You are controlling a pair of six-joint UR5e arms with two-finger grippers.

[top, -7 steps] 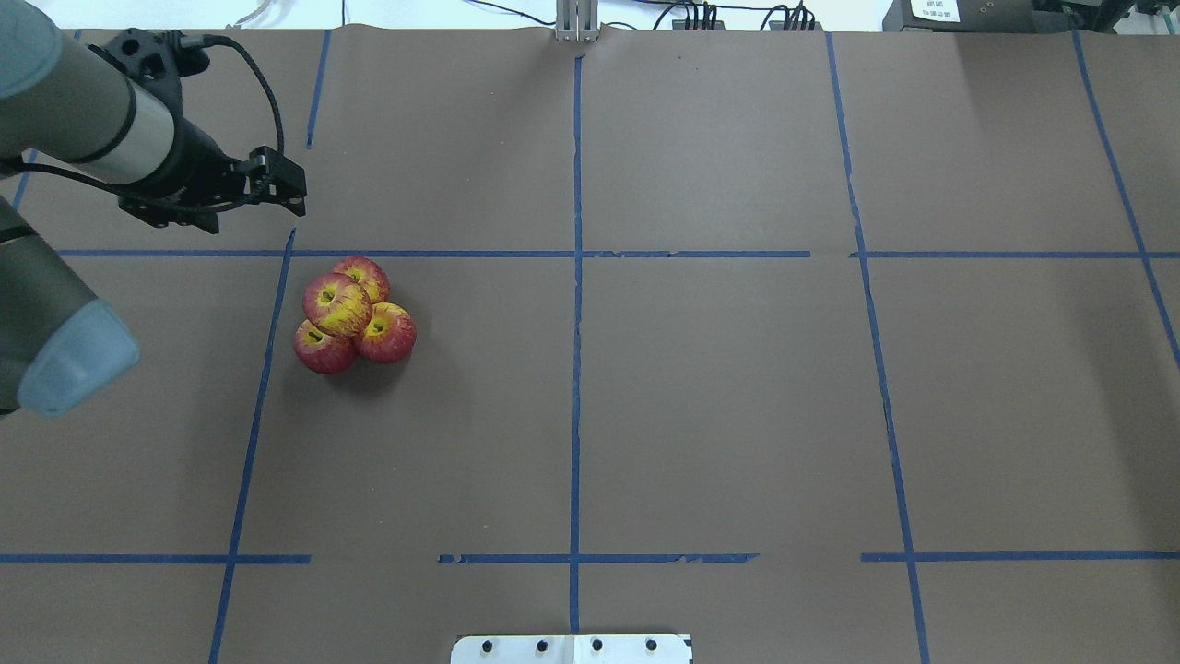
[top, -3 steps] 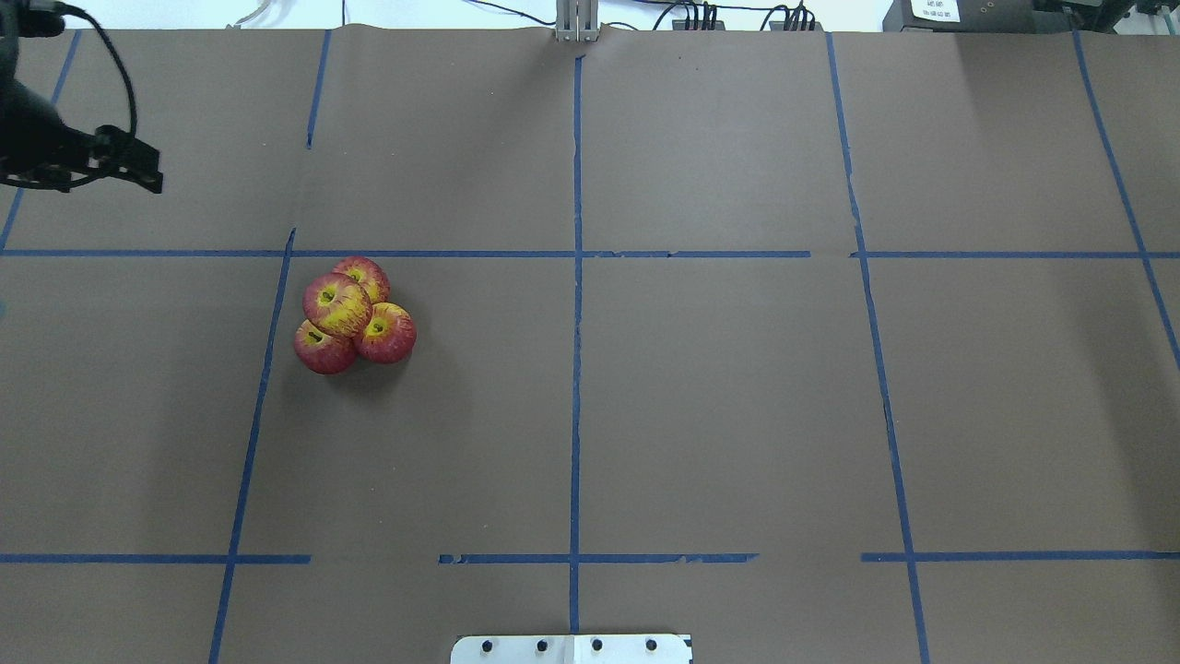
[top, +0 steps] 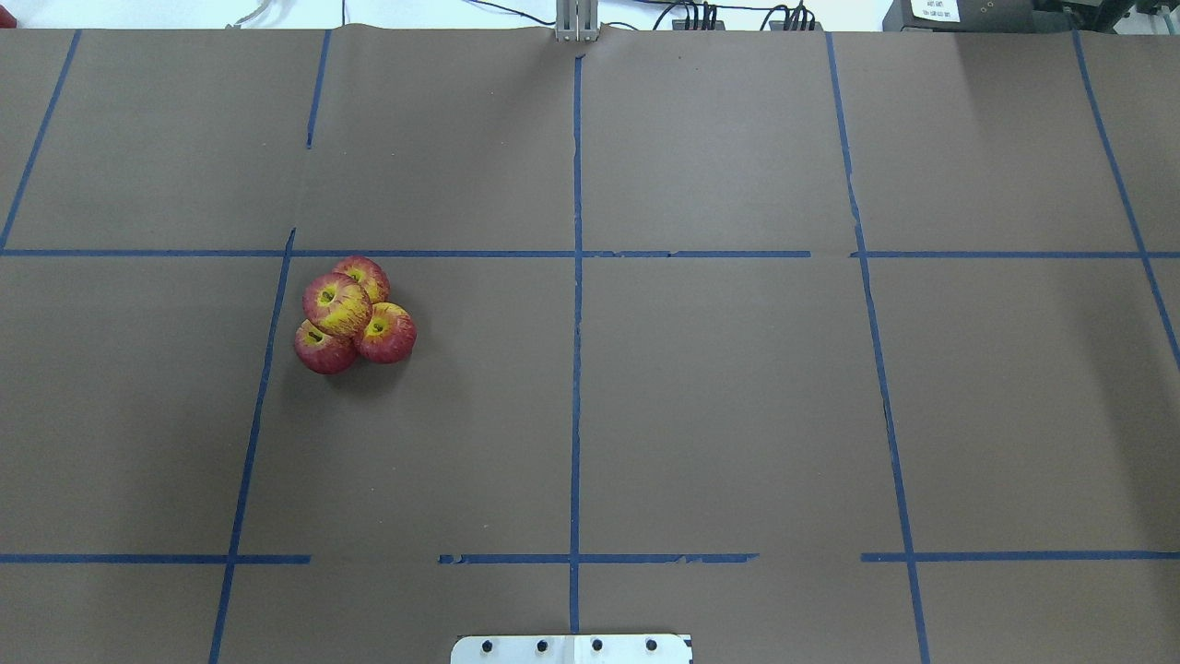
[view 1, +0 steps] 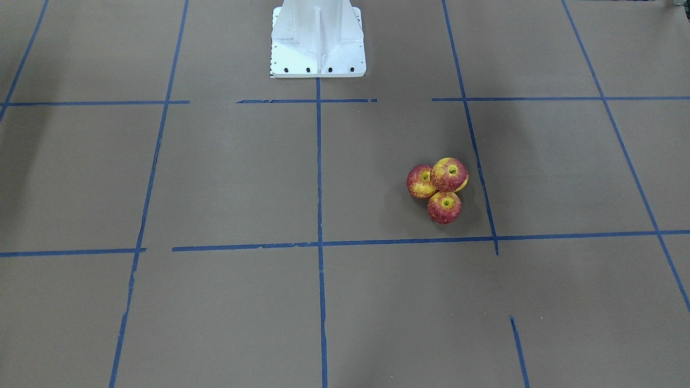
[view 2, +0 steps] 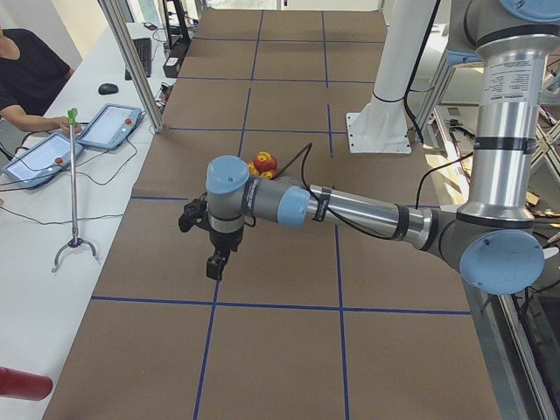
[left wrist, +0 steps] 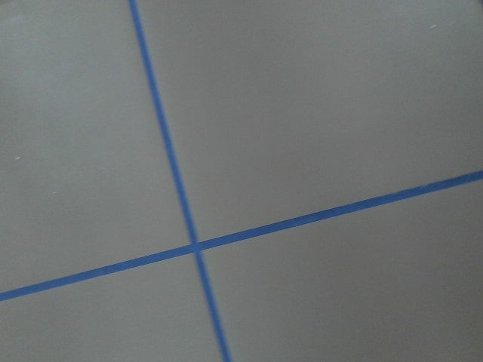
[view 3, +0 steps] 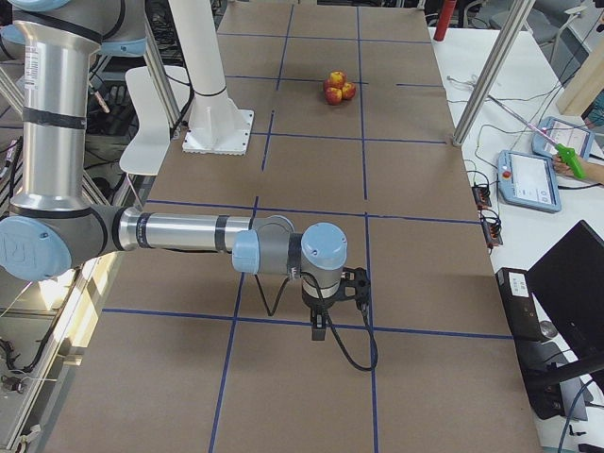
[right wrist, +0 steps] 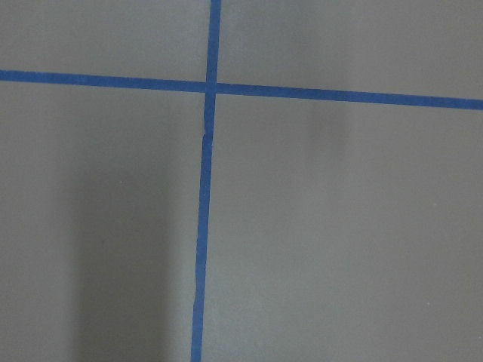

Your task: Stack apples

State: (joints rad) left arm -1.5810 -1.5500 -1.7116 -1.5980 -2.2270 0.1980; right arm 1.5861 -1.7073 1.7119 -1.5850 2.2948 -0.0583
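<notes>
Four fixed views around one table, apples common to all.

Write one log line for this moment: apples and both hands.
apples: three touching on table, top apple resting on them | left hand: away from stack, open/shut unclear | right hand: away from stack, open/shut unclear | stack: standing

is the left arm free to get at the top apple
Probably yes: the small red-and-yellow top apple sits exposed on three others, and nothing stands between it and the left pincer.
</notes>
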